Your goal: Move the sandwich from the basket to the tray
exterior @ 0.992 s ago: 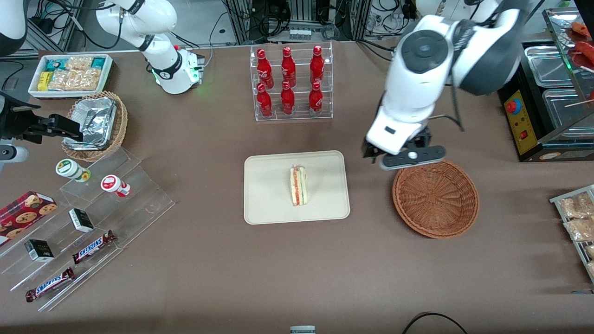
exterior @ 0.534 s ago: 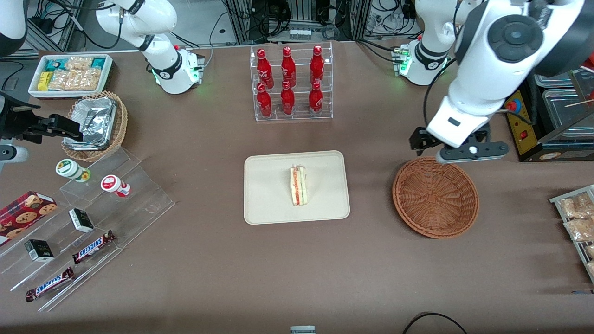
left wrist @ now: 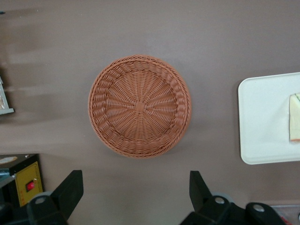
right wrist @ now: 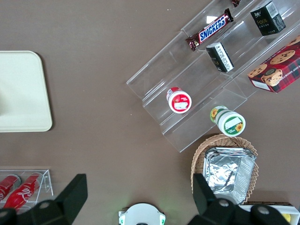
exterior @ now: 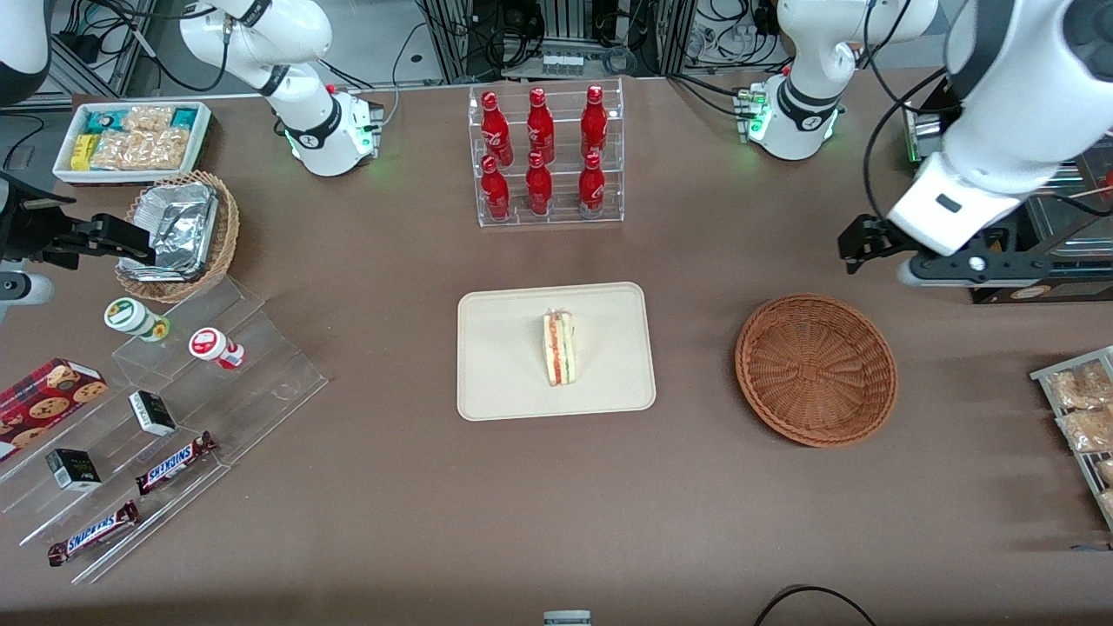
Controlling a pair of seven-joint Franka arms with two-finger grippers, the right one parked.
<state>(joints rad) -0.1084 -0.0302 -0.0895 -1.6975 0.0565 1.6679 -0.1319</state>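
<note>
The sandwich (exterior: 559,349) stands on its edge on the cream tray (exterior: 504,374), red and green filling showing. The reddish-brown basket (exterior: 816,369) holds nothing and sits beside the tray, toward the working arm's end of the table. My left gripper (exterior: 922,248) hangs above the table, farther from the front camera than the basket and off toward the working arm's end. In the left wrist view the gripper (left wrist: 134,187) is open and holds nothing, with the basket (left wrist: 139,105), the tray's edge (left wrist: 262,117) and a sliver of the sandwich (left wrist: 294,124) below it.
A clear rack of red bottles (exterior: 543,156) stands farther back than the tray. A stepped acrylic shelf of snacks (exterior: 174,391), a tan foil-lined basket (exterior: 178,230) and a white snack bin (exterior: 130,139) lie toward the parked arm's end. A black machine (exterior: 983,235) is beside my gripper.
My gripper has swung from above the basket's rim away toward the working arm's end of the table. The sandwich on the tray and the basket have not moved.
</note>
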